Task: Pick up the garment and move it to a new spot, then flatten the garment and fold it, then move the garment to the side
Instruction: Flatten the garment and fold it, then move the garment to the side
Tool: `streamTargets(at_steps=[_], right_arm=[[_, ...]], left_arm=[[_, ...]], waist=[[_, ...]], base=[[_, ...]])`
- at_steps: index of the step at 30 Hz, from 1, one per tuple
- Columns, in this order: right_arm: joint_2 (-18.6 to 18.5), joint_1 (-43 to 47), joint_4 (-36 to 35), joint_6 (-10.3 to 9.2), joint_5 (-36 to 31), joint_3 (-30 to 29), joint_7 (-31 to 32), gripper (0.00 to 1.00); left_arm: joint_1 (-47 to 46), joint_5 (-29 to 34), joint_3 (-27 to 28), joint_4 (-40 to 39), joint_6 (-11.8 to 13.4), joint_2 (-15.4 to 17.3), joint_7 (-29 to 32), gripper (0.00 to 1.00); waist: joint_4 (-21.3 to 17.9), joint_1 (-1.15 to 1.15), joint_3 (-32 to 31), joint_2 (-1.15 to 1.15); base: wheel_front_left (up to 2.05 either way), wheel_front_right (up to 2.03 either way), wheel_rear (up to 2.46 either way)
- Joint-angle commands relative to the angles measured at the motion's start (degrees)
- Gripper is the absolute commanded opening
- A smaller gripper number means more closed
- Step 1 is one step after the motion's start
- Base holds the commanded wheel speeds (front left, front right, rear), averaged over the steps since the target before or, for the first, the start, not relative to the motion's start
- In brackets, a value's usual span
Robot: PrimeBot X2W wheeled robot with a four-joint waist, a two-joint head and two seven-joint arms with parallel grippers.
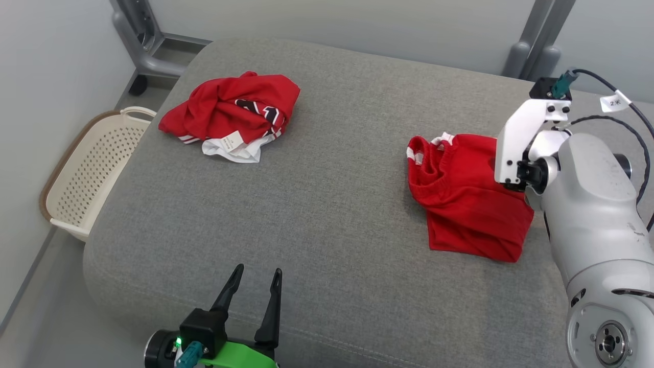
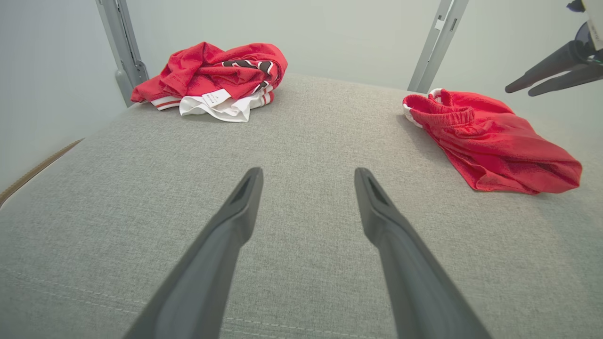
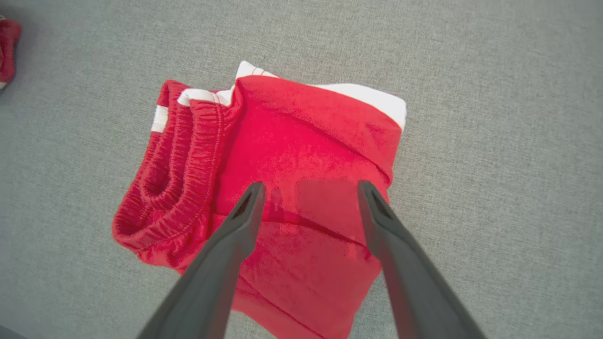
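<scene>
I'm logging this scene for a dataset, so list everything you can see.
red shorts: one, red with white trim, folded, on the right side of the cushion
red jersey: one, red with white and dark parts, crumpled, far left of the cushion
cushion: one, grey fabric, under both garments
basket: one, cream, perforated, on the floor left of the cushion
frame posts: two, grey metal, behind the cushion
left gripper: one, dark fingers, open, at the cushion's near edge
right gripper: one, dark fingers, open, above the shorts, holding nothing
</scene>
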Motion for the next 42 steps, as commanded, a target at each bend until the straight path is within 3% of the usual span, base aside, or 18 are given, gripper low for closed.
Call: streamTargets(at_steps=[1,9,11,12,17,22,42], right_arm=[[-0.04,0.88,-0.22,-0.08,0.23,-0.05,0.19,1.0],[-0.05,4.26,-2.02,-0.08,0.63,-0.71,-2.63,1.0],[-0.05,5.22,-2.56,-0.08,0.75,-0.63,-4.88,0.22],[-0.03,5.58,-2.64,-0.08,1.2,-0.27,-6.4,0.0],[-0.08,8.07,-1.67,-0.07,3.08,2.02,-14.01,0.0],[-0.12,9.3,1.78,-0.08,5.2,5.09,-17.74,0.0],[-0.1,4.39,7.82,-0.08,1.65,2.88,-22.2,0.0]], left_arm=[[-0.11,-0.38,0.13,-0.17,0.29,0.41,-0.26,1.0],[-0.43,-0.61,-0.44,-0.13,0.21,0.62,-0.1,1.0],[-0.67,-0.7,-0.51,-0.08,0.24,0.57,-0.1,1.0],[-0.68,-0.72,-0.57,-0.06,0.26,0.6,-0.11,1.0],[-0.45,-0.81,-0.69,-0.1,0.36,0.59,-0.14,1.0],[-0.2,-1.03,-0.76,0.03,0.33,0.68,-0.17,1.0],[-0.41,-1.41,-2.57,0.51,-0.06,-0.2,-0.21,1.0]], waist=[[-1.15,0.0,-0.85,0.0],[-1.61,0.0,-0.96,0.0],[-1.12,0.0,-1.1,0.0],[-0.88,0.0,-1.18,0.0],[0.26,0.0,-1.35,0.0],[1.03,0.0,-1.45,0.0],[8.0,0.0,2.14,0.0]], base=[[0.0,0.0,0.0],[0.0,0.0,0.0],[0.0,0.0,0.0],[0.0,0.0,0.0],[0.0,0.0,0.0],[0.0,0.0,0.0],[0.0,0.0,0.0]])
